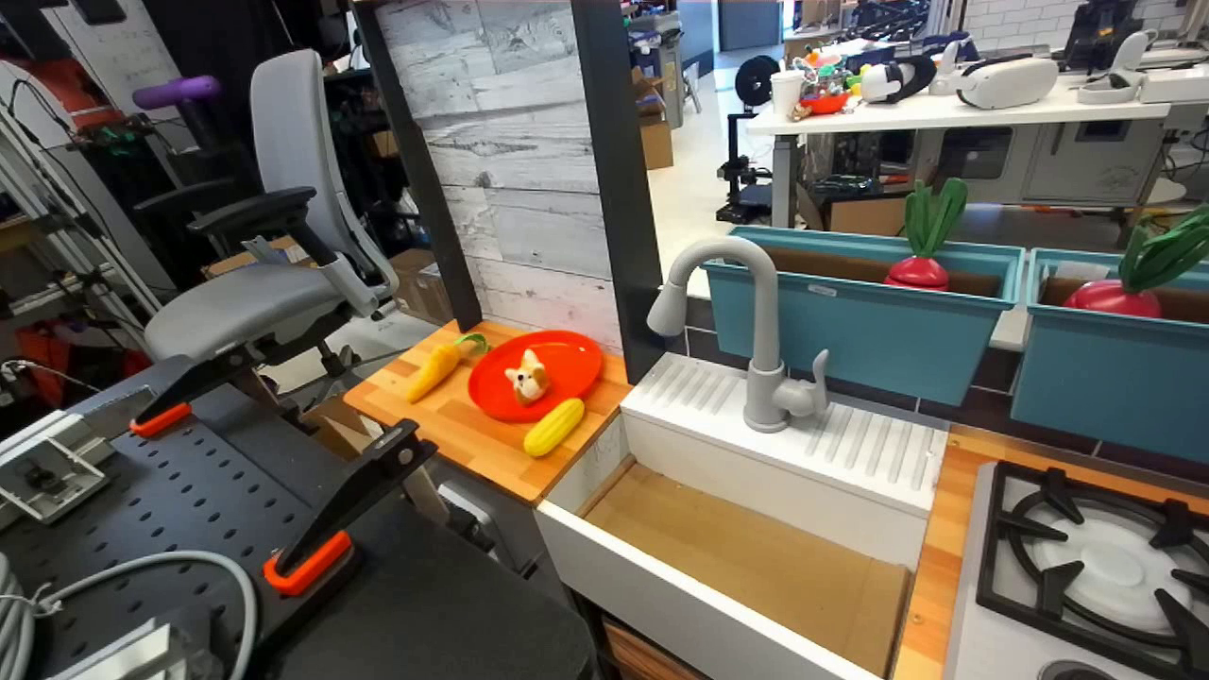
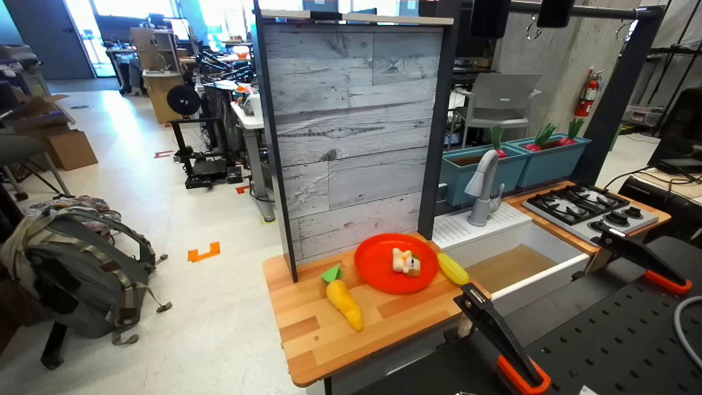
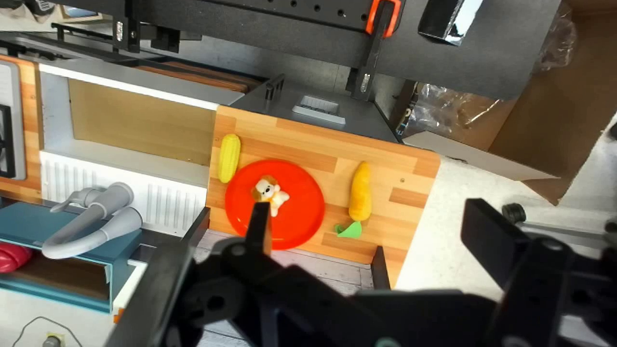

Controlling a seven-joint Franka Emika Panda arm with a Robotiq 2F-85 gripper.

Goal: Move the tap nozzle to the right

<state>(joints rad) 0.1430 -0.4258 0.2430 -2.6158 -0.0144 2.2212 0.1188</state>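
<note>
Tap nozzle (image 3: pixel 77 229) rises from the sink ledge (image 3: pixel 168 205) at left in the wrist view, its end toward the red plate (image 3: pixel 301 207); rightward, your gripper (image 3: pixel 368 206) hangs spread wide, holding nothing. You'd likely best approach from the plate side, pushing gently sideways.

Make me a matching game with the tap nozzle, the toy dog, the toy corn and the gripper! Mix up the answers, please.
Things:
1. Tap nozzle
2. Toy dog
3. Toy corn
4. Gripper

Clues:
A. black and open
B. on the red plate
C. grey and arched
D. yellow, beside the red plate

Right pairs: 1-C, 2-B, 3-D, 4-A
</note>
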